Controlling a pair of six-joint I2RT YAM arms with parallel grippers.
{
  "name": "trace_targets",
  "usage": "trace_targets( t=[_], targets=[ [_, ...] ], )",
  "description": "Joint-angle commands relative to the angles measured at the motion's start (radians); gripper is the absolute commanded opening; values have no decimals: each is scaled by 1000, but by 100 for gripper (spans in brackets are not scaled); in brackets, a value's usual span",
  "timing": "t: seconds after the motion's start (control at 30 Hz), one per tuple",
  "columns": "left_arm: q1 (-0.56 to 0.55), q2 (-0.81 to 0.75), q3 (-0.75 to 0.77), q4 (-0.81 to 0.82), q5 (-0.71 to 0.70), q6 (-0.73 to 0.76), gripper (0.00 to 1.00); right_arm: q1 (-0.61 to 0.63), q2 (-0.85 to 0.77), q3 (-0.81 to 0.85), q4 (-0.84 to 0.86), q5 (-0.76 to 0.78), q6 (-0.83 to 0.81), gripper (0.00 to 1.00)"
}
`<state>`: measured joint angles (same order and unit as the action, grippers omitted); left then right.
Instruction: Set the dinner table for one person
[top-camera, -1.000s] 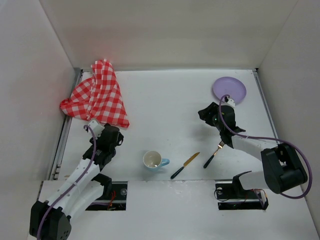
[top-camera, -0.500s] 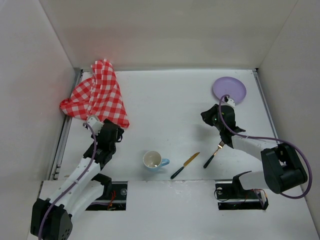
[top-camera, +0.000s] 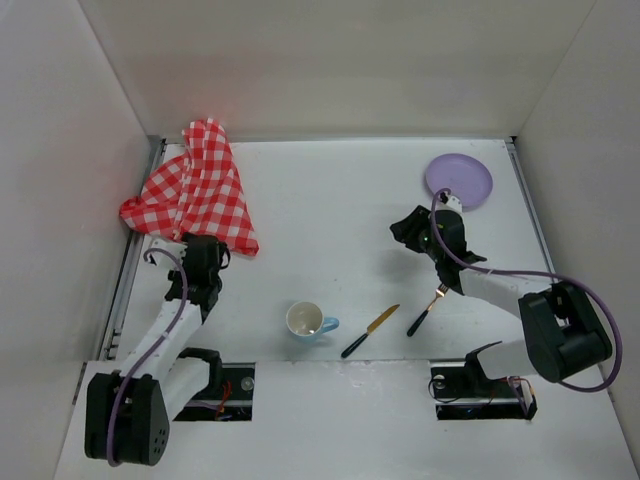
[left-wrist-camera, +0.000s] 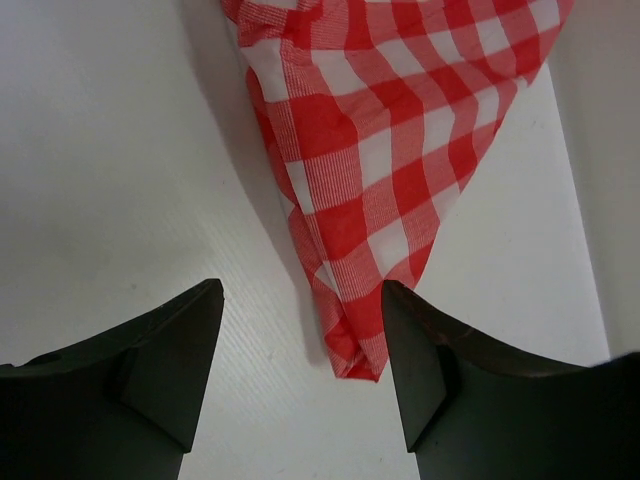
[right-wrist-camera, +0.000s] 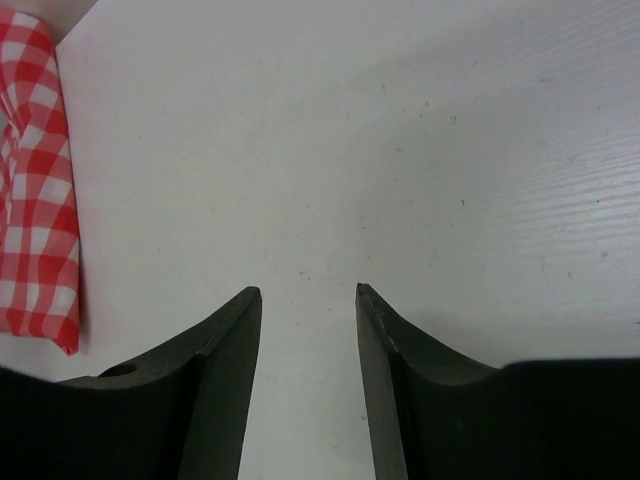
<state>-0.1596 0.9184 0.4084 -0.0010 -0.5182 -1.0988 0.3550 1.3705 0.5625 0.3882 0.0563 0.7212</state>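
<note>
Matte white, the dinner table (top-camera: 330, 200) fills the workspace ahead of both arm bases, between its side rails. I read the left gripper (left-wrist-camera: 302, 300) as spread and holding nothing. The near corner of the red-and-white checked cloth (top-camera: 195, 195), at the table's far left, shows between its fingers; I cannot confirm contact. The right gripper (right-wrist-camera: 308, 292) is likewise spread and empty, over bare surface near the purple plate (top-camera: 458, 178). Cup (top-camera: 308, 320), knife (top-camera: 370, 331) and fork (top-camera: 426, 311) lie along the near edge.

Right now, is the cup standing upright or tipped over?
Upright: the cup shows its round mouth to the overhead camera, blue handle sticking sideways.
</note>
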Motion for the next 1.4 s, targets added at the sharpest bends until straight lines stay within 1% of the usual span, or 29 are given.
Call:
trace_targets(
  t=[0.0,0.1,0.23,0.37,0.47,0.57,0.63,0.7,0.77,0.83,0.93,1.03,1.1,1.17,1.27,1.3,1.33,1.37],
  targets=[
    [62,55,13,113,61,-93,62,5,15,43,40,-16,-14,50],
    [105,131,27,200,95,-95,62,8,12,45,40,-19,-14,53],
    [160,246,84,252,138,-85,63,12,21,48,40,-22,-12,54],
    [183,365,108,317,155,-79,63,20,21,53,37,-27,-14,55],
    [197,453,141,351,194,-69,62,25,30,57,40,-29,-11,55],
    [170,522,152,423,213,-44,58,37,36,62,40,-30,-12,55],
    [139,559,159,463,216,-27,47,40,42,65,40,-30,-16,55],
    [90,594,170,493,230,5,31,40,45,68,35,-30,-19,55],
    [38,631,176,522,244,51,18,40,39,65,35,-30,-19,55],
    [-28,671,187,544,268,74,11,40,32,59,40,-30,-19,55],
    [-123,709,204,567,320,100,6,40,30,59,35,-30,-19,55],
    [-223,724,224,569,354,175,5,38,16,53,34,-27,-20,55],
    [-263,725,239,553,395,239,4,37,9,51,32,-24,-22,55],
    [-300,700,247,524,437,302,4,40,-1,50,29,-18,-23,55],
    [-333,630,236,474,445,390,5,40,-13,53,25,-12,-37,56],
    [-333,607,234,449,439,405,7,40,-14,56,21,-9,-51,57],
    [-330,573,234,414,423,418,10,40,-17,57,15,-3,-64,57],
    [-323,536,230,391,400,424,17,40,-22,60,8,7,-75,57]
  ],
)
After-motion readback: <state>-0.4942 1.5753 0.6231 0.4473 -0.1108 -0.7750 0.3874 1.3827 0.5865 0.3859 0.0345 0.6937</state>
